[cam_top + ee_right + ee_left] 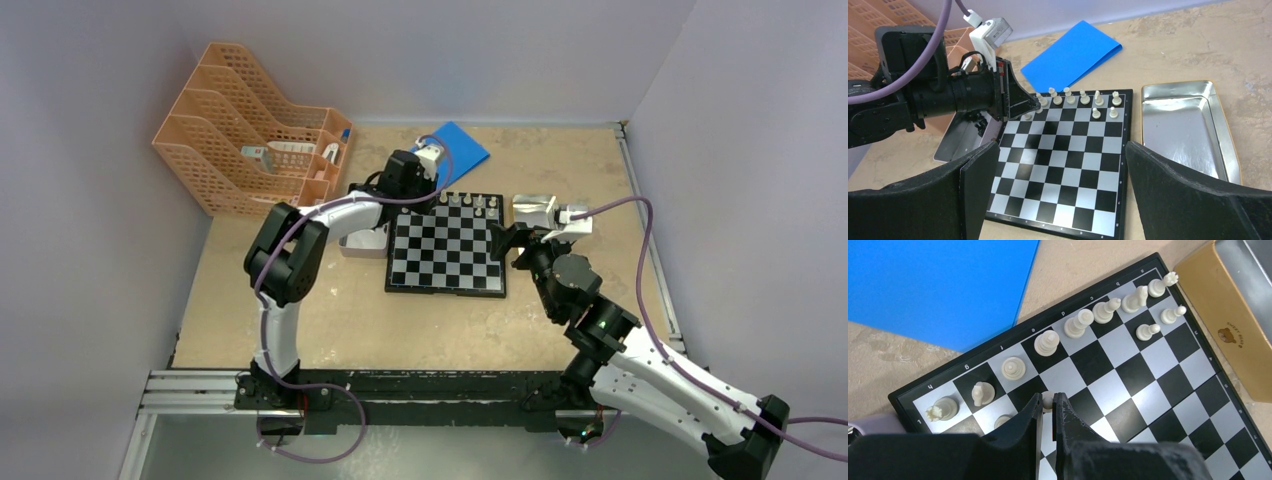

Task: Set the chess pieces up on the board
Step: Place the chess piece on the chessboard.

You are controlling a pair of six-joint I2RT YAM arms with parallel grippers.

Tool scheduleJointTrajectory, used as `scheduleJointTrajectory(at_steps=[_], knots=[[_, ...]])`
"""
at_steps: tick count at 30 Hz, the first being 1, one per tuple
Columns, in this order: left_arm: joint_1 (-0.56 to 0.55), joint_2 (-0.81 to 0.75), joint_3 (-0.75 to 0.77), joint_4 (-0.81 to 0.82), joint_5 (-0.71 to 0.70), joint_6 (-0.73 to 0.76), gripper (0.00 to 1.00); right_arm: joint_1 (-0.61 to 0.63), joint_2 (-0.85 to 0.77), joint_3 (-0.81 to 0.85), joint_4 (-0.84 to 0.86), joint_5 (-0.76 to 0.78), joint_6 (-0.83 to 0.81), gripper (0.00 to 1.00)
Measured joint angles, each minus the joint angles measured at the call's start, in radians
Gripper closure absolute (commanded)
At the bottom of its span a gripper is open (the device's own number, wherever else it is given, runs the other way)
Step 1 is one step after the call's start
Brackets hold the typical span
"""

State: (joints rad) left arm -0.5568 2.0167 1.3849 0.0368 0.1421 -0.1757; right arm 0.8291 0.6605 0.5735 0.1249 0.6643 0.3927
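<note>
Okay, left pincer (1048, 407) is squeezing shut on a small cream pawn (1048, 398). Its matte black fingers (1030, 422) are pinching the pawn's round head from both sides. The pawn is hanging over the second row of the board (1143, 390), left of the middle; cannot tell if its base is touching the square.

Board is lying flat on the speckled beige table (330, 320). It is showing glossy black and silvery-white checks and a thin black frame with pale letters along the edge.

Cream chess pieces (1078, 322) are standing upright in a full row of eight along the far edge: notched rooks at both ends, then knights, bishops and two taller turned ones in the middle. Two more rounded pawns (1148, 331) are standing in the second row at the right end. Another is peeking out beside the left finger, mostly hidden.

Right pincer (1060, 150) is hovering wide open at the board's right edge, broad black fingers (973, 190) well apart, gripping nothing.

Shiny rectangular metal tray (1183, 130) with rounded corners is lying just beside the board's right edge. Its outer wall is looking tan with a small bear print.

Smooth blue sheet (1073, 52) is lying flat beyond the board's far-left corner. Orange perforated plastic file rack (250, 140) is standing at the far left of the table.
</note>
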Motion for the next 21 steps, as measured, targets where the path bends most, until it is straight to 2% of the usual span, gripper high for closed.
scheduleJointTrajectory(at_steps=[21], knots=[[0.0,0.032,-0.009,0.007,-0.04,0.04,0.97,0.0,0.0,0.0,0.0,0.0,-0.008,0.01]])
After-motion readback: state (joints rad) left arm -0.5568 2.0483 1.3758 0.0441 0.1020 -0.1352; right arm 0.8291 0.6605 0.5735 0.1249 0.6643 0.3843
